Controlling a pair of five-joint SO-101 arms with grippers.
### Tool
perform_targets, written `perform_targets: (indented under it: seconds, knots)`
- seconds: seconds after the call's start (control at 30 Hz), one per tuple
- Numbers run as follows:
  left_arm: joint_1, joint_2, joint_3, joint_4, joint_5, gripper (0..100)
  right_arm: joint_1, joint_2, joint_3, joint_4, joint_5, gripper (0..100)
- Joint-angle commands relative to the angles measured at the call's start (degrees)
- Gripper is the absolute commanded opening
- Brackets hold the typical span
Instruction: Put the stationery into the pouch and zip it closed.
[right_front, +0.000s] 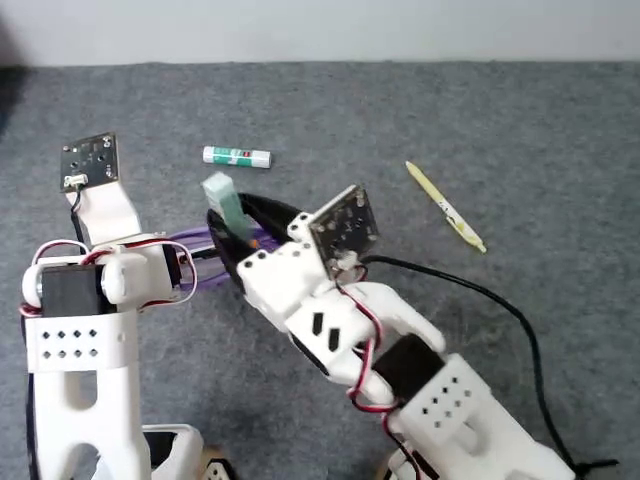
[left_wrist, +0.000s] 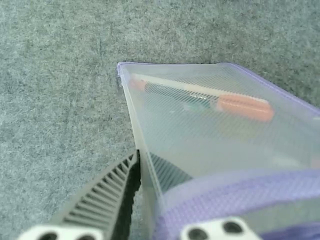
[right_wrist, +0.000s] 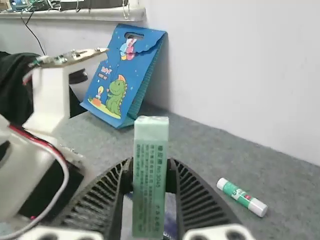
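My left gripper (right_front: 205, 262) is shut on the edge of a translucent pouch (left_wrist: 210, 135) with a purple zip band. The pouch (right_front: 195, 240) is held off the grey table. Inside it lies a pen with orange ends (left_wrist: 200, 95). My right gripper (right_wrist: 150, 167) is shut on an upright pale green eraser (right_wrist: 149, 170). In the high view the eraser (right_front: 225, 203) stands just above the pouch's mouth, with the right gripper (right_front: 238, 238) below it. A green-and-white glue stick (right_front: 237, 156) and a yellow pen (right_front: 445, 207) lie on the table.
The grey felt table (right_front: 500, 120) has free room at the back and right. A black cable (right_front: 500, 305) trails from the right arm. A blue gift bag (right_wrist: 125, 75) leans on the wall behind the left arm (right_wrist: 47, 110).
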Motion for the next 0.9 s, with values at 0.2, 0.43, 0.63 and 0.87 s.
perform_targets:
  seconds: [0.2,0.43,0.63,0.87]
  knots:
    - [0.4,0.7,2.2,-1.0,0.6,1,-6.1,3.2,1.9,-2.4,0.7,0.9]
    - [0.4,0.4,2.2,-0.8,0.6,1,-6.0,2.9,2.6,-0.9,2.0,15.8]
    - [0.4,0.4,2.2,-0.7,0.6,1,-5.9,1.4,-1.3,3.9,3.9,17.3]
    - [0.4,0.4,2.2,-0.7,0.6,1,-4.1,-2.2,-7.4,12.6,4.0,17.3]
